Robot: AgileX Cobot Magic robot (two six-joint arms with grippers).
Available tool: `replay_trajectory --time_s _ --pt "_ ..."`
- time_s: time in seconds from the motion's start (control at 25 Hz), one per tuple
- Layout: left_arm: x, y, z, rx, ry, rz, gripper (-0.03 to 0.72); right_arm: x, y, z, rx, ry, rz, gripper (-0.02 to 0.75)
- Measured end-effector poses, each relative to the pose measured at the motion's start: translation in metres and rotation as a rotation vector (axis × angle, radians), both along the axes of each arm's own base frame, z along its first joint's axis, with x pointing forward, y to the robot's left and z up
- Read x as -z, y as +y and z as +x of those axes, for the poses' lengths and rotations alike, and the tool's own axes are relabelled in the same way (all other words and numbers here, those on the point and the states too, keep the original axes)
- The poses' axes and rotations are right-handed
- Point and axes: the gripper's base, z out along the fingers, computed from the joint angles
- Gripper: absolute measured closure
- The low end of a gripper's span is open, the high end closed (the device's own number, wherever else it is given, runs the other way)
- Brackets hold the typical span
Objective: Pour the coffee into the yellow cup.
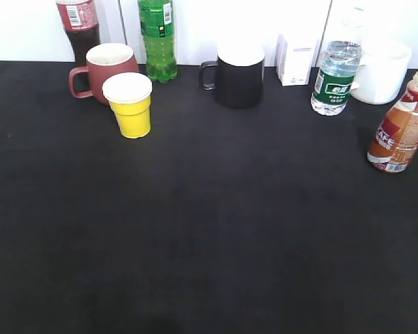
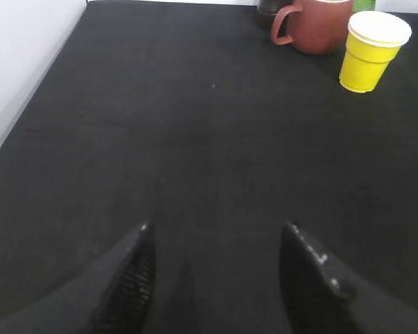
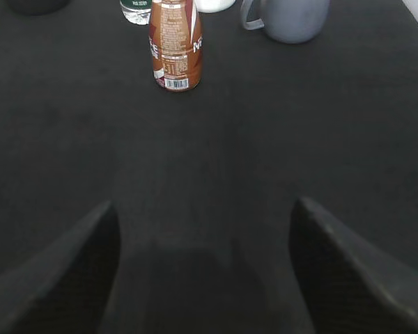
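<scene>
Black cloth covers the tabletop (image 1: 209, 243), and a white wall closes it off at the back.

Nearest the right pincer (image 3: 203, 229), whose jaws stand wide apart with nothing between them, lies bare cloth. Straight ahead of it, well apart, stands the coffee (image 3: 175, 45), upright, its label turned so that print and barcode face the pincer. Beyond the bottle, to the pincer's right, sits a grey mug (image 3: 287, 17); a green-labelled water bottle (image 3: 136, 10) is just behind the coffee to the left.

The left pincer (image 2: 216, 268) is likewise spread open and empty above bare cloth. Far ahead and to its right stands the yellow cup (image 2: 369, 52), upright, with a maroon mug (image 2: 317, 28) just behind it on the left.

Risks, as I judge them: the coffee seems to lean in the exterior view, so a jaw brushing it off-centre could topple it. The cup looks light and narrow at the base; a bottle neck touching its rim might tip it, and the mug close by could catch a stray pour. Cup and coffee are far apart, so the carry is long.

Neither arm shows in the exterior view. The bottle's top is cut off in both views that show it, so I cannot tell whether a cap is on. The cup's inside is not visible.
</scene>
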Motion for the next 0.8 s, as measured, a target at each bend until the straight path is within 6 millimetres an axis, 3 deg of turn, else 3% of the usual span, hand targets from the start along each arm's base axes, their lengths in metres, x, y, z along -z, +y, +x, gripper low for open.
replay_trajectory --time_s 0.52,0.64,0.8 --pt "-0.006 0.000 0.001 0.000 -0.040 0.003 0.253 0.000 0.000 0.000 0.000 0.000 0.000 0.148" --pt "-0.028 -0.003 0.027 0.019 -0.170 0.005 0.253 0.000 0.000 0.000 0.000 0.000 0.000 0.148" --pt "-0.046 -0.013 0.093 0.056 -0.244 0.002 0.253 0.000 0.000 0.000 0.000 0.000 0.000 0.148"
